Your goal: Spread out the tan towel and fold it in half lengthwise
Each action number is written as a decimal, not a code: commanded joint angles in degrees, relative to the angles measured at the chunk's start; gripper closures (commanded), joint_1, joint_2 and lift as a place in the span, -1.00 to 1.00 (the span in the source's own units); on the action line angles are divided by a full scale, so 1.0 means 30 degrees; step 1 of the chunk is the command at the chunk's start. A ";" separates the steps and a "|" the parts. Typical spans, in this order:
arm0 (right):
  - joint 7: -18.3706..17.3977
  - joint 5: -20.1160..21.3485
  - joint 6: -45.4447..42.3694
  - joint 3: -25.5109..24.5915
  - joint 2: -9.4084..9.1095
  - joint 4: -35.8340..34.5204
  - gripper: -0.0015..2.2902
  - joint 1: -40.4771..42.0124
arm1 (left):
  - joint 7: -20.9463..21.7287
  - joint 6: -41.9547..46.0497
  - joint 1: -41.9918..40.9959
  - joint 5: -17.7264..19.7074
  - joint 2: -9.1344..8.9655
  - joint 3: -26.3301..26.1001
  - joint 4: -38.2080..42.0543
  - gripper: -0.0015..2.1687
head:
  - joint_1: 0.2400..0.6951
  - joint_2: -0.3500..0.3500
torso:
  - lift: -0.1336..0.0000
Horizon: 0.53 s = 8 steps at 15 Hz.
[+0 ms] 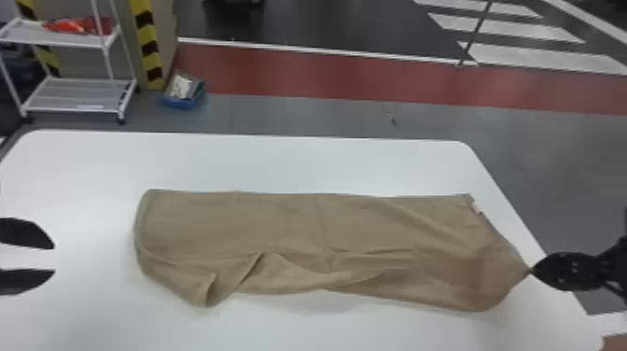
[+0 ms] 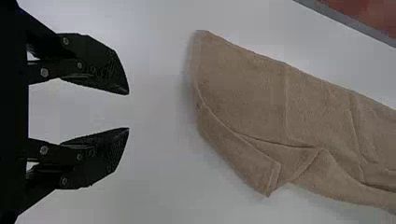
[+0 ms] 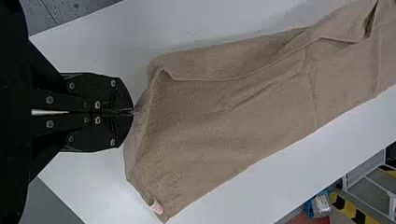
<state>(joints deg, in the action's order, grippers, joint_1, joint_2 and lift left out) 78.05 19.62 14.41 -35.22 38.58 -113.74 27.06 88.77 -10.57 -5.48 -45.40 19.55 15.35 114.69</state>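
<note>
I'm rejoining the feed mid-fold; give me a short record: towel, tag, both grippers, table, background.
towel: tan, stretched left to right, near side rumpled
tag: pale, towel's right end
left gripper: fingers open, left of towel
right gripper: fingers shut on towel's right end
table: white, under towel
background: white cart, blue bin on floor

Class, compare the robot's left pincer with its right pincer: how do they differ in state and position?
The left pincer is open, its fingertips apart, while the right pincer is shut, its fingertips together.
The left pincer holds nothing and is clear of the tan towel, beyond its left end; the right pincer grips the towel's edge at the right end.
Both are black, with two flat fingers.
</note>
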 commanded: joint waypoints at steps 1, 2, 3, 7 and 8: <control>0.0092 0.0550 -0.0071 0.0403 -0.0321 0.0122 0.24 0.0239 | -0.1611 0.0724 -0.1189 0.0220 -0.0628 -0.0193 0.0237 -0.87 | 1.00 -0.62 | -0.80; 0.0092 0.0579 -0.0071 0.0403 -0.0526 0.0122 0.24 0.0415 | -0.2373 0.1134 -0.1600 0.0220 -0.0745 -0.0340 0.0413 -0.90 | 1.00 -0.65 | -0.80; 0.0088 0.0608 -0.0071 0.0285 -0.0673 0.0151 0.24 0.0532 | -0.2695 0.1134 -0.1834 0.0308 -0.0775 -0.0457 0.0501 -0.88 | 1.00 -0.69 | -0.80; 0.0088 0.0726 0.0222 -0.0301 -0.0995 0.0151 0.24 0.0679 | -0.3398 0.1134 -0.2537 0.0718 -0.1361 -0.1775 0.1116 -0.86 | 1.00 -0.85 | -0.80; 0.0092 0.0843 0.0280 -0.0301 -0.1112 0.0063 0.24 0.0767 | -0.3427 0.1134 -0.2566 0.0689 -0.1419 -0.2478 0.1174 -0.83 | 1.00 -0.91 | -0.80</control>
<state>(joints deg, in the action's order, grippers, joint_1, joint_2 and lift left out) 78.05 21.73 14.97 -36.01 35.66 -113.31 29.11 78.49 -7.19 -12.93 -43.30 15.66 10.40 117.75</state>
